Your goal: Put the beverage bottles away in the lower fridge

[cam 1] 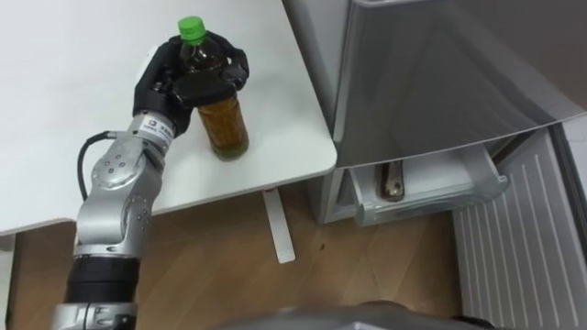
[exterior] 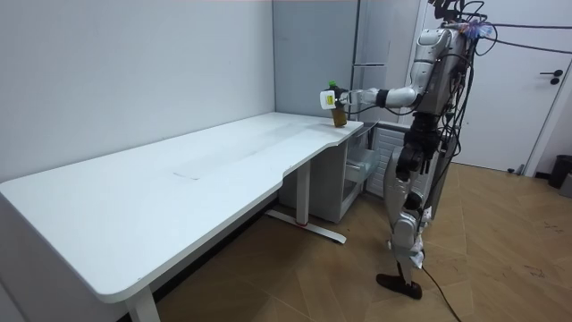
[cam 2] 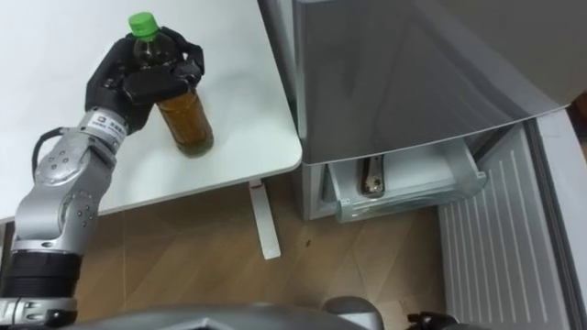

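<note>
Both thumb and fingers of the left hand (cam 1: 174, 87) are curled round the upper half of the bottle (cam 1: 225, 128) at the corner of the table (cam 1: 73, 55), and with so high a grip it could be swung, dropped or knocked against the fridge (cam 1: 440, 64) before the open drawer (cam 1: 422, 211) is reached.

No legible text or labels anywhere.

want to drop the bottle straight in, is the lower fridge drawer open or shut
Open: the drawer is pulled out under the fridge, and a brown bottle lies inside it.
</note>
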Robot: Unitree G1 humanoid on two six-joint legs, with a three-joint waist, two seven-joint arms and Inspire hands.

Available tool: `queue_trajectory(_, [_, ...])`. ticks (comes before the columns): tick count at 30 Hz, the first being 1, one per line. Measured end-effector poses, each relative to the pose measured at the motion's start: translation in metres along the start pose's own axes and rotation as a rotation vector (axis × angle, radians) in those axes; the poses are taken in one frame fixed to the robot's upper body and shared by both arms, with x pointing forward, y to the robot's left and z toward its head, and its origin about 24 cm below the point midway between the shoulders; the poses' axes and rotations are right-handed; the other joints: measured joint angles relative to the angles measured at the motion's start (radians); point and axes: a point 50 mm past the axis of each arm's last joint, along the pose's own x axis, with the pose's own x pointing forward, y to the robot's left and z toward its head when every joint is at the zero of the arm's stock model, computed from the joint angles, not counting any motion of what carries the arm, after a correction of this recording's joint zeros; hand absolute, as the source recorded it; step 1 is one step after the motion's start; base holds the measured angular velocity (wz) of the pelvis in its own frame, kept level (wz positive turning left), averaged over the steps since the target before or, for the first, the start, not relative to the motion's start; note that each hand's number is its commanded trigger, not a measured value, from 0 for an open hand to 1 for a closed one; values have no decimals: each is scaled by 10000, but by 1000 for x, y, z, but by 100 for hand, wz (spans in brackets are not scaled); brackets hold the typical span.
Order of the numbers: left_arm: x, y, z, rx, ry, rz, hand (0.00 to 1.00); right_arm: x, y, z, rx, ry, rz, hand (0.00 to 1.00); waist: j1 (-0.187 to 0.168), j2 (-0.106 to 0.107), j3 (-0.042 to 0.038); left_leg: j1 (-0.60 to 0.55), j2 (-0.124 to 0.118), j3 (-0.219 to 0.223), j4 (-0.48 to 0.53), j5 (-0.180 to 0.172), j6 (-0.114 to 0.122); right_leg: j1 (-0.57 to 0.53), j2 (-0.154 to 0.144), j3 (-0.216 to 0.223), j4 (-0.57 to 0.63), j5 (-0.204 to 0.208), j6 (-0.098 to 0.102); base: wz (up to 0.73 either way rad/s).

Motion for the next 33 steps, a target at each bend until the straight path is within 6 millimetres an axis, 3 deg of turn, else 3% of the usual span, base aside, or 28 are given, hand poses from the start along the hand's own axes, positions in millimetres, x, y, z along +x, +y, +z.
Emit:
queue_trajectory(7, [3,-18,-3,-176,-108,-571,100,-2,0,15,-1390,-399,-231,0,409,-49,31,-23,-6,-1,1,1,2,-18,-5,4,22,-1,2,0])
queue_trajectory(15, [0,-53,-7,-440,-121,-1924,100,-14,5,60,-4440,-1787,-305,0,961,-100,59,-209,-9,-27,50,1,1,-191,-23,-38,64,0,3,2])
queue_trajectory(25, [-9,-66,-19,-2208,231,-2535,100,-20,10,74,-5238,-2218,-153,0,989,-296,26,-353,-20,-92,57,1,1,-245,-59,-204,30,0,3,4])
queue_trajectory(33, [-17,-85,-31,-2945,847,-3400,100,-25,13,84,-5998,-2432,-144,0,1284,-350,23,-332,-14,-81,59,2,2,-241,-53,-191,55,1,2,0])
